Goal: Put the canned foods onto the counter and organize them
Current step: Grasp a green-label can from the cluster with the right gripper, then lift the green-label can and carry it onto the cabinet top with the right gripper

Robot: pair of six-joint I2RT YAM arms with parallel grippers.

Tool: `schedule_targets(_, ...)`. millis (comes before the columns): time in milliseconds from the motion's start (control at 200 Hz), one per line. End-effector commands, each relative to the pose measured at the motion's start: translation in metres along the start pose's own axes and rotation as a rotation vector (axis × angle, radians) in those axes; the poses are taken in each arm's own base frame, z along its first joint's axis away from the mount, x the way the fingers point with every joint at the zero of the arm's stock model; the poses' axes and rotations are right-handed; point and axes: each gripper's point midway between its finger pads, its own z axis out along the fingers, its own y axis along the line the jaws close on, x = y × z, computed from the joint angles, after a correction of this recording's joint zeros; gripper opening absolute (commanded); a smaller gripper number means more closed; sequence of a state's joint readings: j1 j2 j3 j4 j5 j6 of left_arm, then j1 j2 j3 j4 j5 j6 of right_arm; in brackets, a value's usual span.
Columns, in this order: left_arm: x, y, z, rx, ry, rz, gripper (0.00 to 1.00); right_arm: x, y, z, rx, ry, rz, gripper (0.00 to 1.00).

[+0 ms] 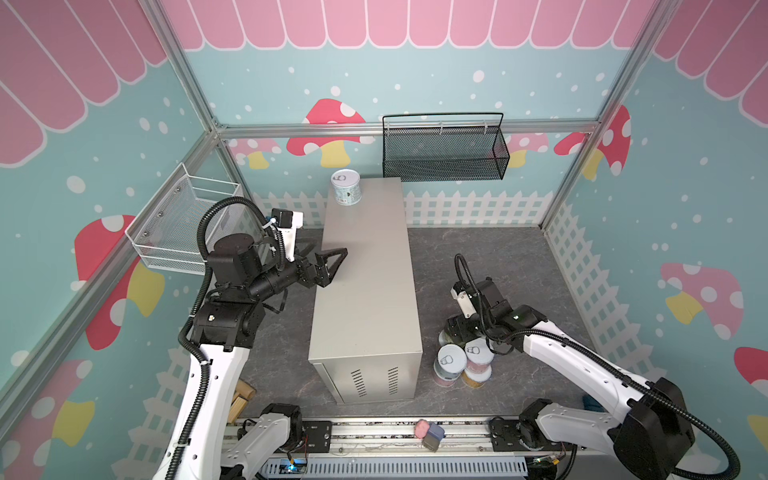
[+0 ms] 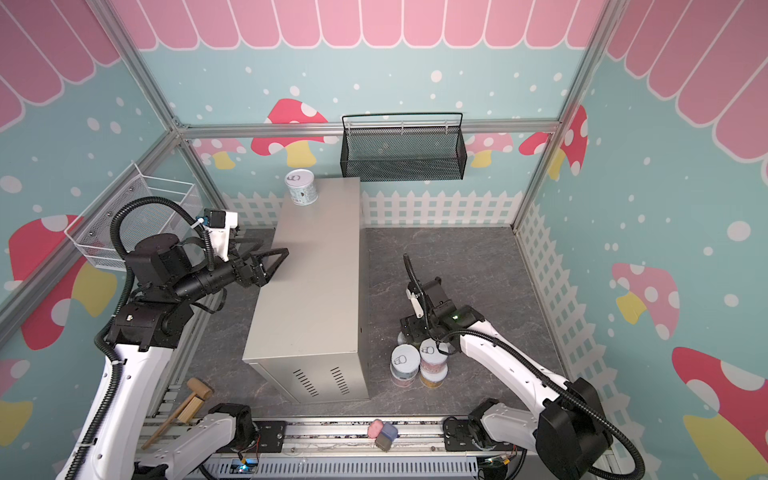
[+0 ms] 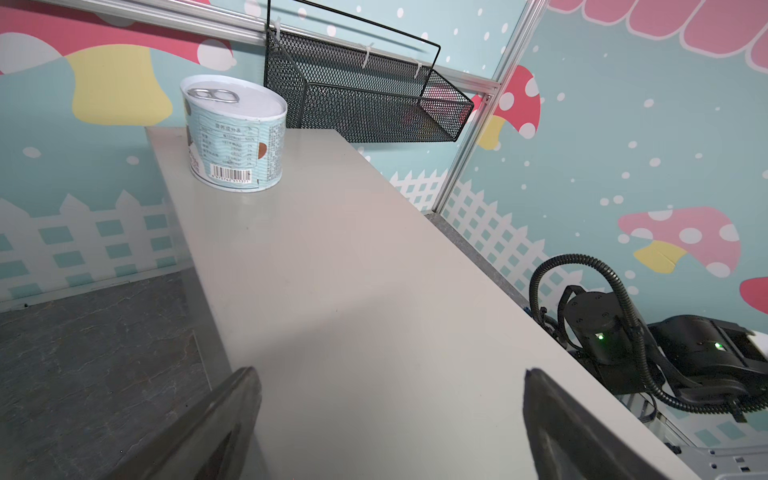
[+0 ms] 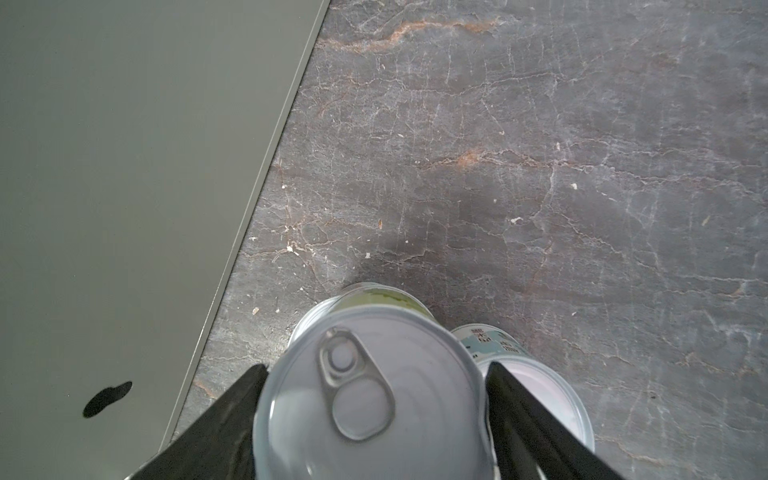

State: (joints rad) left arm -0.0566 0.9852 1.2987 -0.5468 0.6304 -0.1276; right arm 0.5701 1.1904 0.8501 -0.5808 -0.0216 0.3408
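My right fingers (image 4: 232,415) press both sides of one green-labelled can (image 4: 374,395), above another can (image 4: 374,296) on the floor (image 4: 540,166). Two stacks (image 1: 451,363) of two cans stand just beside. My left fingers (image 3: 224,415) gape empty over the bench (image 3: 374,291), where one light-blue can (image 3: 235,137) stands at the far end.

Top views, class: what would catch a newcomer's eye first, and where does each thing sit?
The tall beige counter stands in the middle of the floor, with a lone blue can upright at its far left corner. Right of it, stacked cans cluster on the floor, where the right gripper clamps the top can. The left gripper hangs open over the counter's left edge.
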Motion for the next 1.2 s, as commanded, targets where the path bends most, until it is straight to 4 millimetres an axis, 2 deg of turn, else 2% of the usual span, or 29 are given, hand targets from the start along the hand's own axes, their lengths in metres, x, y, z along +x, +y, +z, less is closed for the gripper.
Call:
schedule_targets(0,0.001,-0.001,0.002,0.022,-0.005,-0.004,0.99,-0.010,0.001,-0.006,-0.006,-0.030,-0.003,0.79)
schedule_targets(275,0.001,0.001,0.000,0.021,-0.013,-0.006,0.99,-0.022,-0.002,-0.017,0.024,-0.056,-0.012,0.70)
schedule_targets(470,-0.003,0.004,-0.001,0.034,-0.031,-0.024,0.99,-0.050,0.000,-0.049,0.034,-0.136,-0.034,0.65)
schedule_targets(625,-0.004,0.005,-0.001,0.035,-0.033,-0.028,0.99,-0.079,0.001,-0.087,0.050,-0.210,-0.067,0.64)
schedule_targets(846,-0.005,0.005,0.000,0.051,-0.034,-0.037,0.99,-0.126,0.005,-0.151,0.074,-0.344,-0.124,0.64)
schedule_targets(1061,-0.009,0.008,-0.003,0.060,-0.053,-0.050,0.99,-0.181,0.045,-0.224,-0.067,-0.540,-0.311,0.62)
schedule_targets(1196,-0.007,0.012,0.000,0.054,-0.047,-0.044,0.99,-0.208,0.072,-0.248,-0.167,-0.619,-0.422,0.62)
